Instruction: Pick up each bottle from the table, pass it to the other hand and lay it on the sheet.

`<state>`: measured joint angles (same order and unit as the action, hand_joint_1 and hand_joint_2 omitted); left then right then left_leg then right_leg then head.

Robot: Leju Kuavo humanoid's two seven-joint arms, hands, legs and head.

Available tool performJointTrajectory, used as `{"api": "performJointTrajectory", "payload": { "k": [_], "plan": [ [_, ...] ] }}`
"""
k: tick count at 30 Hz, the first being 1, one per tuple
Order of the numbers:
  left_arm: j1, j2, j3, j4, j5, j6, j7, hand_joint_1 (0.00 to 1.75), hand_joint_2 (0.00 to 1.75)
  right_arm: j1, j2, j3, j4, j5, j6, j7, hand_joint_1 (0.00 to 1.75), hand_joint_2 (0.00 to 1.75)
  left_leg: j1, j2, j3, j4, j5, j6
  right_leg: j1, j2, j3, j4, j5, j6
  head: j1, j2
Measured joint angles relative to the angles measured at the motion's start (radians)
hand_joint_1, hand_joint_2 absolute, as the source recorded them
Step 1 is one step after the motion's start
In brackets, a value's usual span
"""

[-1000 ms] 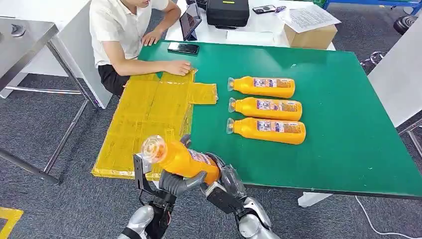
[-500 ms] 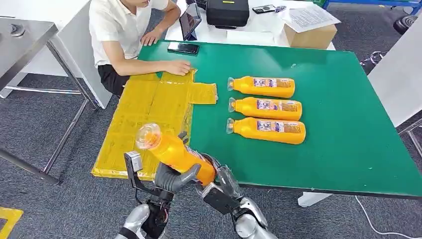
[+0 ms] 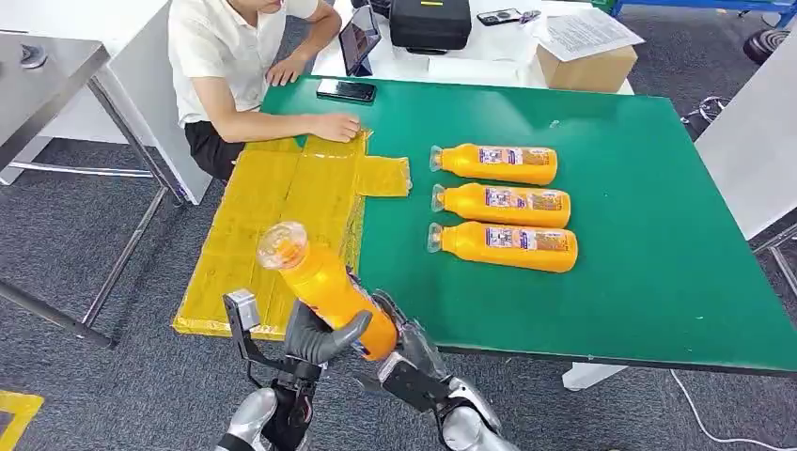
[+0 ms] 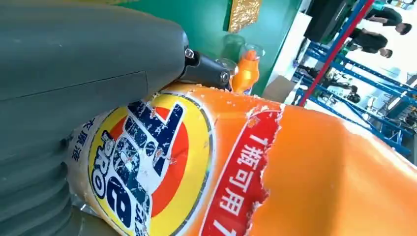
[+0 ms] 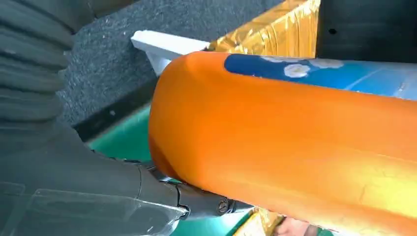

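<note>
An orange bottle (image 3: 324, 287) with a clear cap stands tilted above the table's front edge, by the near corner of the yellow sheet (image 3: 282, 207). My left hand (image 3: 324, 340) grips its body from below; the label (image 4: 147, 162) sits right against that hand (image 4: 74, 73). My right hand (image 3: 406, 346) is open at the bottle's base, and the bottle (image 5: 295, 132) lies along its fingers (image 5: 98, 191). Three more orange bottles (image 3: 503, 204) lie side by side on the green table (image 3: 648, 254), caps pointing towards the sheet.
A person sits at the far left corner with one hand (image 3: 336, 127) resting on the sheet's far edge. A phone (image 3: 346, 90) lies on the table behind it. A cardboard box (image 3: 587, 66) and a black case (image 3: 429, 23) stand on the white table beyond.
The held bottle has moved left and tipped more upright, its cap rising over the sheet's near corner. Both hands shifted left with it. The three lying bottles and the person stayed put.
</note>
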<state>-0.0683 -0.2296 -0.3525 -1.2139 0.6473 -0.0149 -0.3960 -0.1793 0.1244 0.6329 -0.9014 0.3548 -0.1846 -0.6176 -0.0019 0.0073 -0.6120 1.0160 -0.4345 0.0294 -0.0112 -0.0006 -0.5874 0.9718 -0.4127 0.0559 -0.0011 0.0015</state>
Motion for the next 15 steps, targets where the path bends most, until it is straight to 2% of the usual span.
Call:
{"api": "performJointTrajectory", "payload": {
  "k": [4,8,12,15],
  "plan": [
    [0.008,0.011,0.0,-0.022,-0.083,0.035,-0.026,1.75,1.75,0.022,0.002,0.003,0.0,-0.008,-0.036,-0.007,0.0,0.0,0.0,-0.001,-0.001,0.0,0.0,0.0,0.0,0.0,-0.001,0.0,0.0,0.0,0.0,0.0],
    [-0.01,0.036,0.002,-0.033,-0.386,0.262,-0.085,1.75,1.75,0.094,-0.002,-0.034,-0.059,-0.091,-0.094,-0.021,0.0,0.0,0.0,-0.001,-0.001,0.0,0.0,0.0,0.0,0.0,-0.001,0.0,0.0,0.0,0.0,0.0],
    [-0.017,0.077,0.028,-0.035,-0.678,0.446,-0.037,1.75,1.75,0.179,-0.009,-0.156,-0.204,-0.102,-0.344,-0.041,0.0,0.0,0.0,-0.001,-0.002,0.0,0.0,0.0,0.0,-0.001,-0.001,0.0,0.0,0.0,0.0,0.0],
    [-0.017,0.099,0.051,-0.046,-0.752,0.468,-0.016,1.75,1.75,0.216,-0.009,-0.272,-0.324,-0.1,-0.413,-0.051,0.0,0.0,0.0,-0.001,-0.002,0.0,0.0,0.0,0.0,-0.001,-0.001,0.0,0.0,0.0,0.0,0.0]
  ]
}}
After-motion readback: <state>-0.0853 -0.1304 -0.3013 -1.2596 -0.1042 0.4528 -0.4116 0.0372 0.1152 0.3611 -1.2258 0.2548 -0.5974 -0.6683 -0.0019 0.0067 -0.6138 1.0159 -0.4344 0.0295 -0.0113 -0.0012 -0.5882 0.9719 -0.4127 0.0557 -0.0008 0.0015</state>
